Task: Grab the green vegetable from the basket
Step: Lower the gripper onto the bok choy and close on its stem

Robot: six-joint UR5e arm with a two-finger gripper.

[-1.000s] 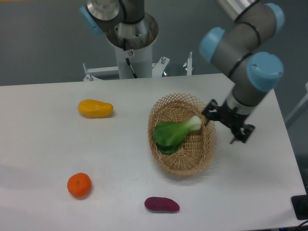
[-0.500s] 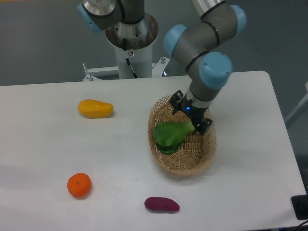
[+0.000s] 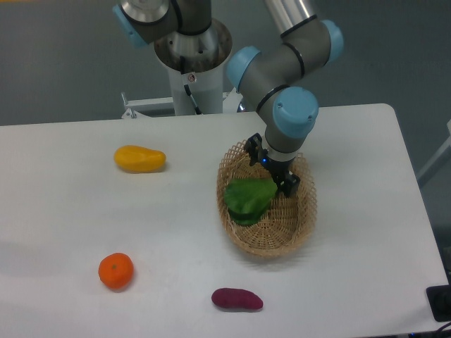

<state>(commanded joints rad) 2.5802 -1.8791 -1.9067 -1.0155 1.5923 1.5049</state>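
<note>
The fingers (image 3: 276, 176) hang low inside the basket (image 3: 303, 222), over the stem end of the green vegetable (image 3: 248, 199); its leaves spread just left of them on the weave. They are apart, not closed on it

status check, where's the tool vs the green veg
Tool down over stem end, gripper open. Green vegetable lying in basket, not lifted. Nothing blocking.
</note>
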